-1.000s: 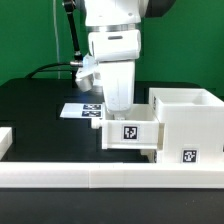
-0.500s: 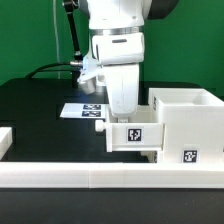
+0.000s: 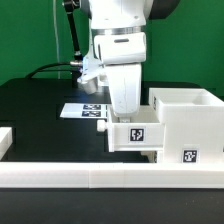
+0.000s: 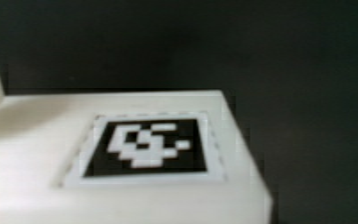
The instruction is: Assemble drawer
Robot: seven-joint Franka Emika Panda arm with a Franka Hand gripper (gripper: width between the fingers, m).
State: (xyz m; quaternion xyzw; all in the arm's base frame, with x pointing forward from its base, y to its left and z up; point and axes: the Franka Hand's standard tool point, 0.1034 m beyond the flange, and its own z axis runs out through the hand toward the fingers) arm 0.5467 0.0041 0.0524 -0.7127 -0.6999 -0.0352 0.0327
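Nearest to us in the exterior view runs the long low white rail, spanning the front of the black table. Just behind it we see a small white plastic drawer tray, its front face carrying a black-and-white square tag, pressed up against the tall boxy white plastic case on the exterior view's right. The tray appears partly entered into the case's side, though we cannot tell how deep it sits.

Directly above the tray hangs the white two-finger gripper of the arm, reaching down into or onto it. Its fingertips are hidden behind the tray wall, but the jaws are nearly shut, most likely pinching the tray. The wrist view shows a blurred white surface with a square tag in the lower part of the frame, probably the tray close beneath the camera.

Farther back lies the flat white marker board, partly hidden by the gripper.

We judge the step in hand to be sliding the tray home into the case. The risk is skew: if the tray goes in tilted, it may jam on the opening's edge, and a continued push could shove the whole case along the rail instead of seating the tray.
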